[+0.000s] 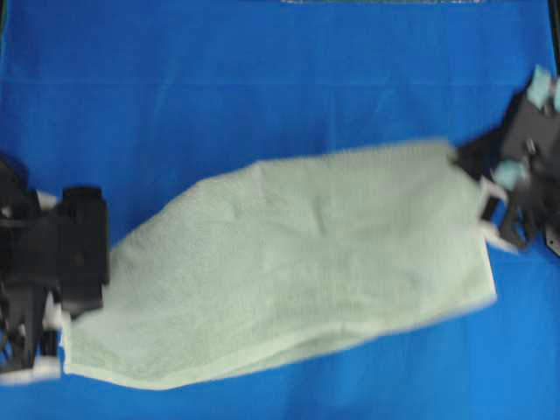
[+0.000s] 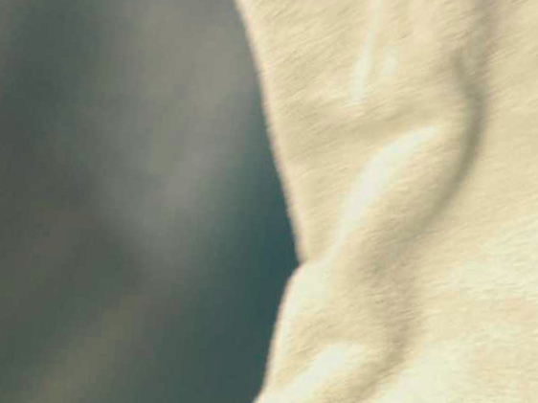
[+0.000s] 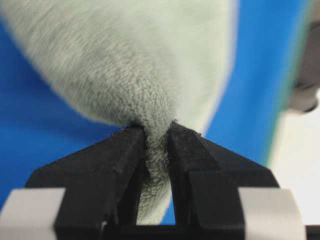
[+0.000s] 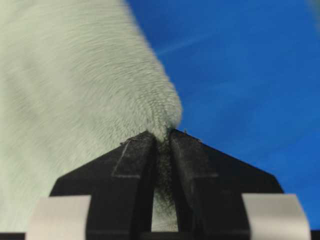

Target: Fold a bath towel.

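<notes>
**Towel pinched at both ends, fold under way**

The left pincer (image 3: 156,131) pinches one end of the bath towel (image 1: 297,262), the right pincer (image 4: 162,134) pinches the other. The towel stretches between them above the blue cloth (image 1: 262,87) covering the desk. It looks like the carry of a fold; next, both ends need laying down evenly. The room is hidden, with cloth filling about the right half of the table-level view and a dark blur the rest.

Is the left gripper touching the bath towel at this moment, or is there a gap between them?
Touching. In the left wrist view, the left gripper pinches a bunch of the bath towel between its two black fingers, and the cloth runs down through the narrow slot between them.
</notes>
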